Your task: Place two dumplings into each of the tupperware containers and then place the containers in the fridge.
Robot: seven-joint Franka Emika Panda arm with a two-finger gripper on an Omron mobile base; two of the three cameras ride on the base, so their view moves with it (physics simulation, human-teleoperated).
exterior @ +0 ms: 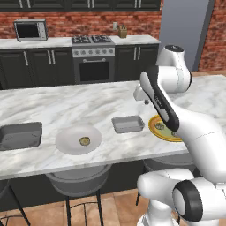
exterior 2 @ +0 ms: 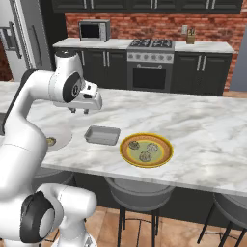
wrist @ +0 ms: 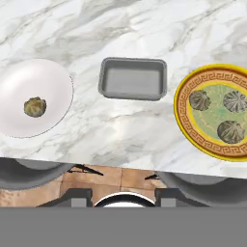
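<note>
A grey tupperware container sits empty on the marble island. Right of it, three dumplings lie on a yellow-rimmed plate. Left of it, a single dumpling rests on a round white plate. My gripper hangs well above the counter, just behind the container, open with nothing between its fingers. The fridge stands at the far left.
A second, dark grey tupperware container sits on the island at the left. Grey stools stand under the near counter edge. Stove, microwave and dark cabinets line the back wall.
</note>
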